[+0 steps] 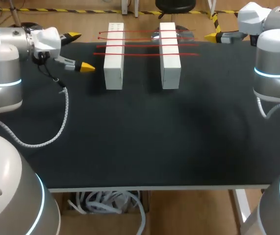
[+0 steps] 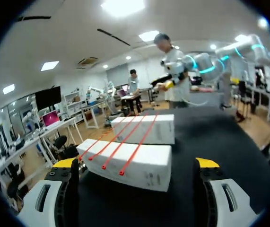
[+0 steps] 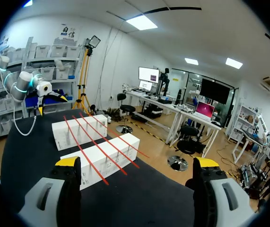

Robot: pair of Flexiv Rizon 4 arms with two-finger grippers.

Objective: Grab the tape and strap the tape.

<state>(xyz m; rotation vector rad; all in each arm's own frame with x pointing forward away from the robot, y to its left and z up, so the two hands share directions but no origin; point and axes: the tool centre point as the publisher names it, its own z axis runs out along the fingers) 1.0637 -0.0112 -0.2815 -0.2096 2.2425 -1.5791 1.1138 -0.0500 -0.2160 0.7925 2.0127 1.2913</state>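
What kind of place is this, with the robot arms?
Probably a robot lab's test bench: two arms, the left gripper and the right gripper both open, face a black table where four red straps lie across two white blocks.

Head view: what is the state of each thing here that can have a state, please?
left gripper: open, empty.
right gripper: open, empty.
white boxes: two, lying flat on the table, parallel, apart.
red tapes: four, loose, laid straight across both white boxes, not grasped.
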